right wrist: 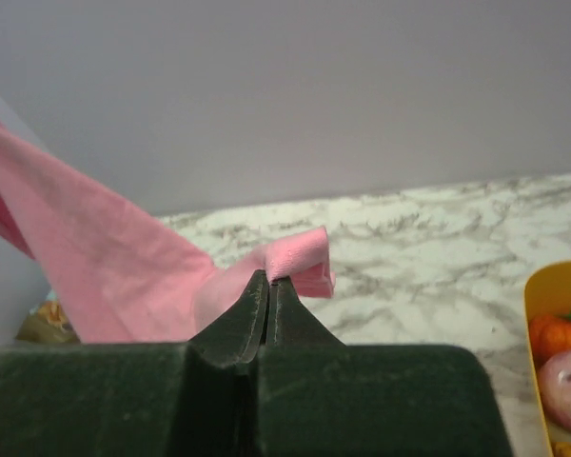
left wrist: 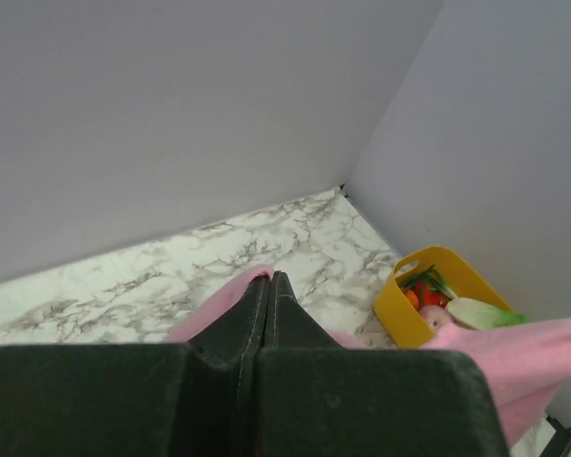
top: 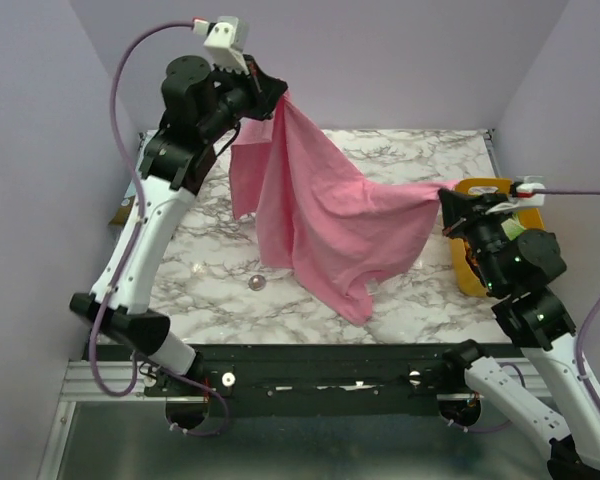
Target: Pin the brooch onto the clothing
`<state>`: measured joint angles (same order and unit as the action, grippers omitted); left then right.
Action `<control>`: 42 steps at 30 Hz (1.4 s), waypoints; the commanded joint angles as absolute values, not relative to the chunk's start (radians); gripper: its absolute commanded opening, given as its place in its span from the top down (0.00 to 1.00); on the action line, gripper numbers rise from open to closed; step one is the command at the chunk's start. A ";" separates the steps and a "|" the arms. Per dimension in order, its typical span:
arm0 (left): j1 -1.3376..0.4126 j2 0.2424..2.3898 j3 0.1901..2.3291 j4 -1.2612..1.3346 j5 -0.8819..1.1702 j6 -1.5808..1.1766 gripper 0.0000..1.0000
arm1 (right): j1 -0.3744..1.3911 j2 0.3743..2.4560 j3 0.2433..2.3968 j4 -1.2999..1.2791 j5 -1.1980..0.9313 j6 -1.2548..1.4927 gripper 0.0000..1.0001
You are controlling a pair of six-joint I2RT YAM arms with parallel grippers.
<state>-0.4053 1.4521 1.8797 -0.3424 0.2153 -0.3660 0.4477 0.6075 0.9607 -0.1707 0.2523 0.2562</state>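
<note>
The pink T-shirt point(top: 320, 220) hangs in the air, stretched between both grippers above the marble table point(top: 420, 300). My left gripper point(top: 278, 97) is shut on one end of it, high at the back left; pink fabric point(left wrist: 214, 305) shows beside its closed fingers. My right gripper point(top: 446, 200) is shut on the other end, lower at the right; a folded pink hem point(right wrist: 300, 257) sticks out at its tips. The shirt's lower folds reach down to the table. The brooch point(top: 256, 283), a tiny silvery disc, lies on the table to the left of the hanging shirt.
A yellow bin point(top: 477, 265) with vegetables stands at the table's right edge, beside the right arm; it also shows in the left wrist view point(left wrist: 428, 295) and the right wrist view point(right wrist: 557, 352). Grey walls close in the back and sides.
</note>
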 commanded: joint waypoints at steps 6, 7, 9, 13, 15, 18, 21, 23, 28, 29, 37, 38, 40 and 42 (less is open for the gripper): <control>-0.407 1.929 2.322 -0.491 0.342 -0.408 1.00 | 0.443 0.597 0.821 -0.238 0.193 0.374 0.99; -0.407 1.966 2.366 -0.506 0.339 -0.416 1.00 | 0.443 0.601 0.819 -0.238 0.198 0.373 0.99; -0.407 2.061 2.465 -0.509 0.312 -0.440 0.58 | 0.443 0.607 0.812 -0.251 0.204 0.371 0.99; -0.407 2.143 2.493 -0.494 0.230 -0.434 0.01 | 0.443 0.630 0.792 -0.285 0.222 0.403 0.99; -0.407 2.152 2.487 -0.520 0.227 -0.428 0.01 | 0.443 0.655 0.787 -0.288 0.250 0.414 0.99; -0.408 2.062 2.322 -0.557 0.276 -0.416 0.01 | 0.443 0.713 0.790 -0.314 0.360 0.423 0.99; -0.432 1.867 1.946 -0.477 0.284 -0.417 0.01 | 0.443 0.771 0.802 -0.342 0.432 0.426 0.99; -0.475 1.713 1.657 -0.385 0.252 -0.429 0.01 | 0.442 0.794 0.813 -0.348 0.463 0.426 0.99; -0.612 1.496 1.242 -0.261 0.181 -0.479 0.04 | 0.434 0.862 0.836 -0.351 0.483 0.426 0.99; -0.671 1.447 1.145 -0.252 0.160 -0.479 0.04 | 0.433 0.876 0.841 -0.351 0.480 0.425 0.99; -1.003 1.379 0.928 -0.135 -0.128 -0.523 0.07 | 0.420 0.995 0.865 -0.344 0.457 0.454 0.99; -1.026 1.415 0.927 -0.133 -0.143 -0.526 0.08 | 0.417 1.000 0.865 -0.345 0.454 0.454 0.99; -1.084 1.469 0.931 -0.126 -0.159 -0.526 0.09 | 0.411 1.011 0.867 -0.345 0.449 0.460 0.99; -1.123 1.552 0.942 -0.114 -0.167 -0.508 0.15 | 0.403 1.015 0.867 -0.344 0.454 0.459 0.99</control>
